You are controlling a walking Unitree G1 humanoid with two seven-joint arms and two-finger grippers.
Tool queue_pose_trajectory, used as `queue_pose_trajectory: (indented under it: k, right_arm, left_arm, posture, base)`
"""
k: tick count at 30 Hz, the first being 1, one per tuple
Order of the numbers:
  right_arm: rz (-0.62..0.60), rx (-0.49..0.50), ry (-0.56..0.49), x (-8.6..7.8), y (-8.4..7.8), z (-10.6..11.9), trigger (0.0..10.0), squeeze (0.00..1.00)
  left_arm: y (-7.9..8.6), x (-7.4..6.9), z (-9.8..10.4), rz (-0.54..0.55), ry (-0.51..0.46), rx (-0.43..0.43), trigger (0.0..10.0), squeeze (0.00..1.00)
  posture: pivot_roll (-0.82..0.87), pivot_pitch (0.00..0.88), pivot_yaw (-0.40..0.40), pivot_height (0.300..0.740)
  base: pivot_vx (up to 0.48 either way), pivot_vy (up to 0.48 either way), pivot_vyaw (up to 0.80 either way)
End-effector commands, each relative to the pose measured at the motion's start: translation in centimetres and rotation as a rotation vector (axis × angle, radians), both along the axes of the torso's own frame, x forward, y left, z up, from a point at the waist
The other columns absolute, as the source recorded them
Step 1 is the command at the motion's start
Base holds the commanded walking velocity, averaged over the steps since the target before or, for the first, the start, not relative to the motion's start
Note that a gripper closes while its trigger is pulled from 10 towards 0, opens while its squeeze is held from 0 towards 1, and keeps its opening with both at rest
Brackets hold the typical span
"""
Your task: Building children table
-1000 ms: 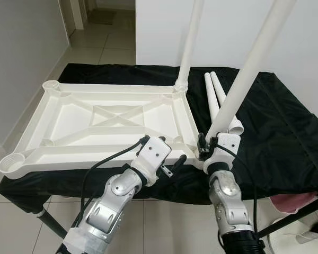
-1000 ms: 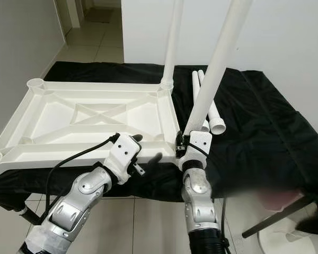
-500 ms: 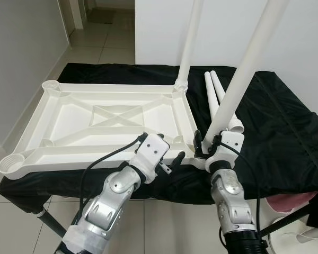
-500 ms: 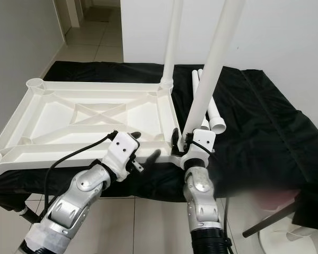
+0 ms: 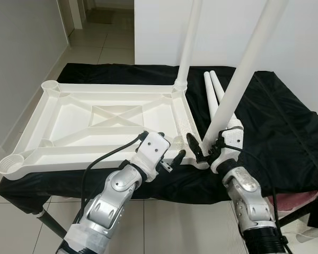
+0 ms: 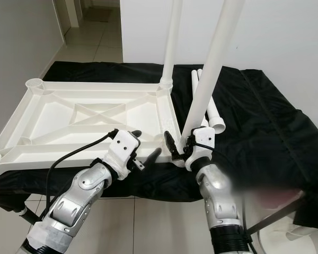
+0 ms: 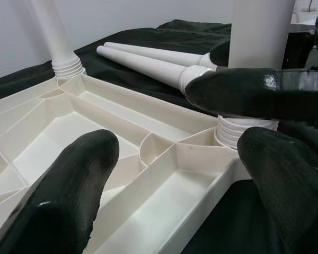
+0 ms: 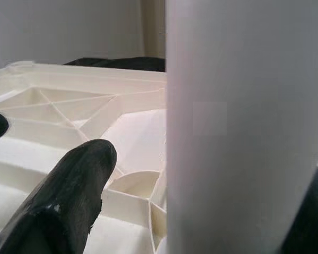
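Two spare legs (image 5: 216, 98) beside tabletop (image 5: 103, 124)

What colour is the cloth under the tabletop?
Black cloth, clearest in the left eye view.

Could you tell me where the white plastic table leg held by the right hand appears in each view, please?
Left eye: white plastic table leg, right of centre.
Right eye: centre.
Left wrist: by the threaded corner socket.
Right wrist: large, close.
Shared landmark: white ribbed tabletop.
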State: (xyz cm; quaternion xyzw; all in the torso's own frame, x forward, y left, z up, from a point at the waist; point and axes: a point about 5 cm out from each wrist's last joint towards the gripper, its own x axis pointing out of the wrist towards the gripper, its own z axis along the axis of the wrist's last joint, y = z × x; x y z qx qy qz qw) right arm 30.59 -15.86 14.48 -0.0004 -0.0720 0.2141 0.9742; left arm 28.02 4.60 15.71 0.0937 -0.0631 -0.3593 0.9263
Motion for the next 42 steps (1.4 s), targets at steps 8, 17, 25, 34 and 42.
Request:
queue_pose_trajectory:
  k: [8, 17, 25, 34, 42]
  right_arm:
    - [0.159, -0.106, 0.048, 1.1, -1.6, -0.8, 8.9, 0.00]
    - [0.203, -0.138, 0.081, 1.3, -2.0, -1.5, 0.0, 0.00]
    - [0.200, -0.152, 0.093, 1.7, -2.9, -1.9, 10.0, 0.00]
    - [0.069, -0.127, 0.109, 2.1, -3.2, -2.1, 10.0, 0.00]
    - [-0.091, -0.064, 0.129, 2.5, -2.1, -1.9, 10.0, 0.00]
  left_arm:
    - [0.4, 0.2, 0.0, 0.025, -0.008, 0.003, 10.0, 0.00]
    - [0.2, 0.0, -0.1, 0.023, -0.004, 0.002, 10.0, 0.00]
    - [0.3, 0.3, 0.0, 0.017, -0.010, 0.007, 10.0, 0.00]
    - [0.1, 0.2, 0.0, 0.011, -0.007, 0.008, 10.0, 0.00]
    - [-0.1, 0.1, -0.1, 0.004, -0.002, 0.006, 10.0, 0.00]
  posture:
    - [0.02, 0.024, -0.049, 0.740]
    - [0.02, 0.021, -0.045, 0.740]
    - [0.01, 0.019, -0.035, 0.740]
    - [0.00, 0.022, -0.032, 0.740]
    - [0.00, 0.023, -0.039, 0.740]
  base:
    - [0.000, 0.000, 0.00]
    - [0.000, 0.000, 0.00]
    - [0.000, 0.000, 0.00]
    - [0.000, 0.000, 0.00]
    - [0.000, 0.000, 0.00]
